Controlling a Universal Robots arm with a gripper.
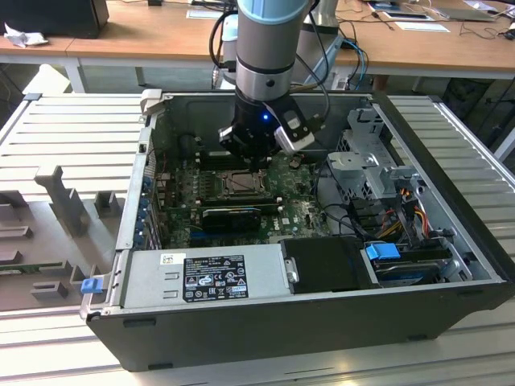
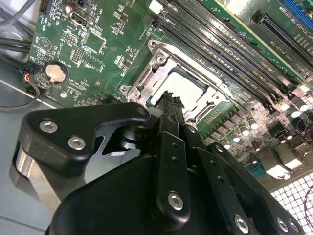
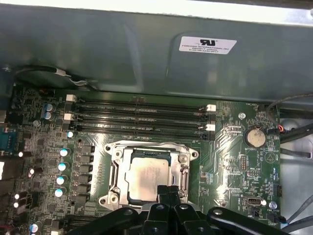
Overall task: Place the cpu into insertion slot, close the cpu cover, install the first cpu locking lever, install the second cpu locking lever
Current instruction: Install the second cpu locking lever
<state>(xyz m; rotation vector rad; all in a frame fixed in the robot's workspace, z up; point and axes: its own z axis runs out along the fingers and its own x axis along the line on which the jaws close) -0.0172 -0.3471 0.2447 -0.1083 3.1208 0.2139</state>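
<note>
The cpu (image 3: 146, 177) lies flat in the insertion slot (image 3: 190, 154) on the green board, silvery top up. The cpu cover (image 3: 117, 172), a silver frame, lies down around it, and the chip shows through its window. My gripper (image 3: 169, 192) hangs just above the socket, fingers pressed together with nothing between them. In the second wrist view the gripper (image 2: 171, 98) has its black tips over the rim of the cover (image 2: 146, 73), beside the cpu (image 2: 188, 85). In the exterior view the gripper (image 1: 256, 165) stands over the cpu (image 1: 239, 184) inside the open case.
Long black memory slots (image 3: 139, 115) run beside the socket, and a coin battery (image 3: 254, 137) sits to one side. A long black card (image 1: 233, 215), the power supply (image 1: 205, 277) and a metal drive cage (image 1: 370, 157) with cables crowd the case. The case wall (image 3: 146, 54) rises close behind.
</note>
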